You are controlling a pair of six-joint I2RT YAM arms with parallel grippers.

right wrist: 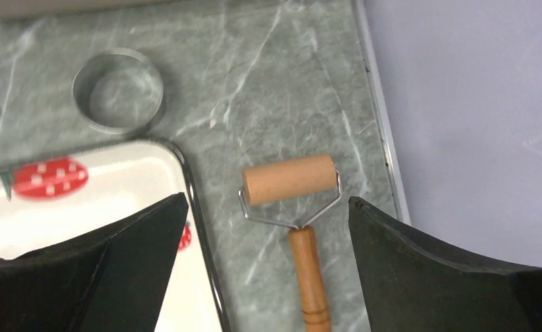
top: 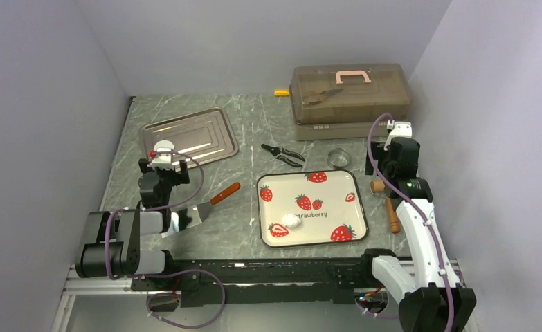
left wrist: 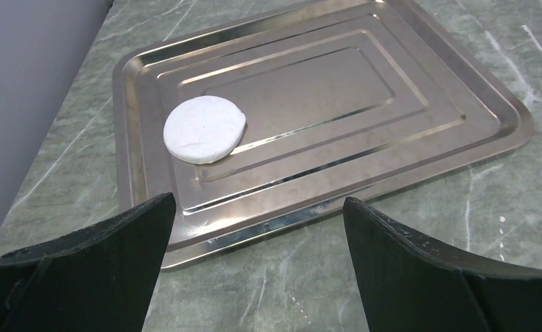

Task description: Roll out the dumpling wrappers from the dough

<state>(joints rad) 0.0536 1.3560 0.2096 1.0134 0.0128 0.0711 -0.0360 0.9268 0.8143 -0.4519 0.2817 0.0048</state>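
Hovering over the roller [right wrist: 290, 178], the right gripper [right wrist: 266, 207] has its jaws wide apart and holds nothing. The wooden barrel lies crosswise between the fingertips, and the handle runs back toward the wrist. Just beside it is the plate [top: 285, 187], whose dark rim passes under one finger. The ring [right wrist: 118, 90] sits further off on the table.

The dough [top: 292, 221], a small white lump, rests near the plate's front edge, well apart from the roller. The left gripper [left wrist: 257, 207] is also spread and empty, poised at the near edge of the tray [left wrist: 406, 131]. One finished wrapper [left wrist: 204, 128] lies flat toward the tray's left side.

The likely next step is picking up the roller, and that is where trouble could start. Coming straight down, the finger over the rim could land on the plate, tip or shove it, and send the dough sliding. Closing on the barrel or wire yoke instead of the handle would let the roller spin or hang crooked. Pressing unevenly later could smear the soft lump or stick it to the wood.
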